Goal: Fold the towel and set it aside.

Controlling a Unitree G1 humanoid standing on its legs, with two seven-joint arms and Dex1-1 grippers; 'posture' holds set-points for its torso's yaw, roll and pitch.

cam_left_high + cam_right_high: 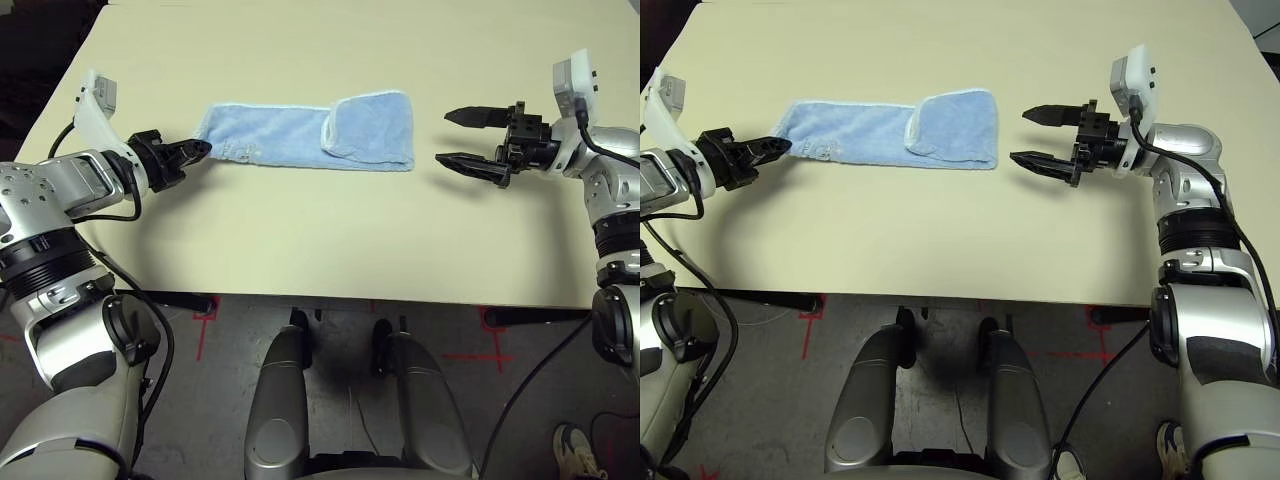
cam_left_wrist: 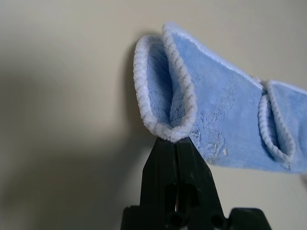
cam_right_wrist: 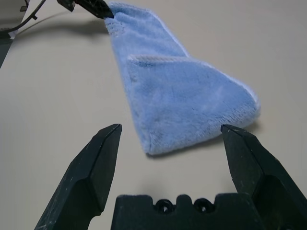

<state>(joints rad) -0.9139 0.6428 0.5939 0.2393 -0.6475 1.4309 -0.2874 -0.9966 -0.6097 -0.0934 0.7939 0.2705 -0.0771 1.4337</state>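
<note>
From the head camera, the towel (image 1: 310, 136) lies as a long folded strip on the cream table (image 1: 300, 250), running from 9 o'clock to 3 o'clock across the table's middle, with its 3 o'clock end doubled back over itself as a thicker flap. The left gripper (image 1: 197, 150) sits at the strip's 9 o'clock end, fingers clenched on that corner. The right gripper (image 1: 462, 138) hovers just beyond the 3 o'clock end, apart from the cloth, its two black fingers spread wide and pointing toward the towel. A shoe (image 1: 577, 447) shows on the floor at 5 o'clock.

The left wrist view adds what the head view cannot: the pinched corner is a doubled layer, its white stitched edging curling into a loop right at the closed fingertips (image 2: 173, 146), with a small paler mark on the pile nearby.

The right wrist view shows the folded end of the towel between the released fingers (image 3: 100, 158) but ahead of them, untouched, and the left gripper's tip at the far corner.
</note>
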